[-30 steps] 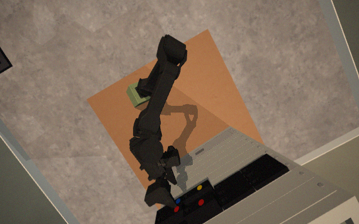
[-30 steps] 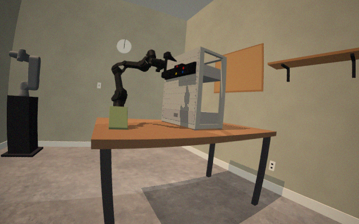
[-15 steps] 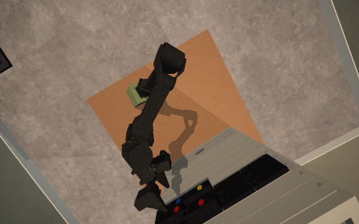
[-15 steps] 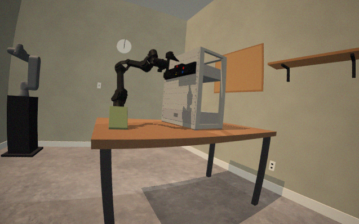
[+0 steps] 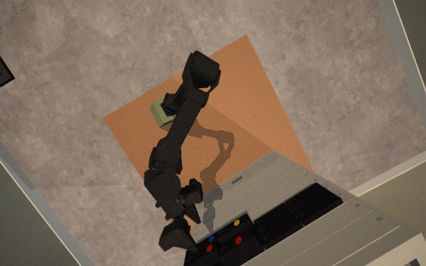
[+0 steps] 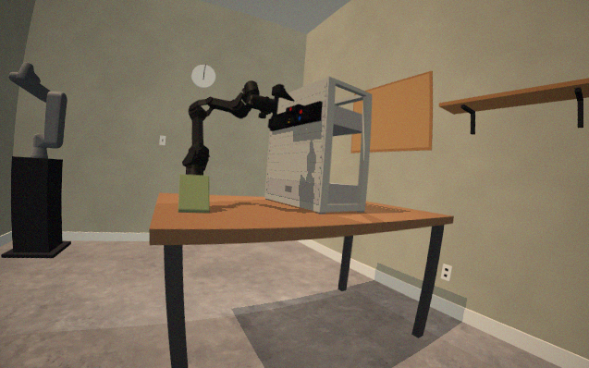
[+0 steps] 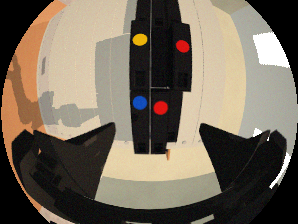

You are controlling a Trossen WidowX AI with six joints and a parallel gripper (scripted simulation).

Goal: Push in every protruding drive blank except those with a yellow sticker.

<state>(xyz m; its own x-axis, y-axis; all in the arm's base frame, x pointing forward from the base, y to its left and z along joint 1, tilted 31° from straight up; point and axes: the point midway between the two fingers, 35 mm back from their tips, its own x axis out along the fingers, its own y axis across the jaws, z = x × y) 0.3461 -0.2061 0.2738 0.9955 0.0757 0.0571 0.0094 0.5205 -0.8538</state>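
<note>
Approaching the rack (image 6: 310, 153) front at its upper rows, the gripper (image 5: 190, 218) stands spread wide with nothing between its fingers, just short of the dark blanks. The rack sits upright on the table (image 6: 245, 226), well apart from the arm's green base block (image 6: 193, 193). In the wrist view four stickers show on the protruding blanks: yellow (image 7: 140, 39), red (image 7: 182, 46), blue (image 7: 139, 102) and red (image 7: 160, 107). Judged step: lining up on a first blank to push; none appears seated yet. Next move calls for a slow, straight press on a red or blue blank, never the yellow one, kept level so the unfastened rack neither slides nor tips, then a clean withdrawal
</note>
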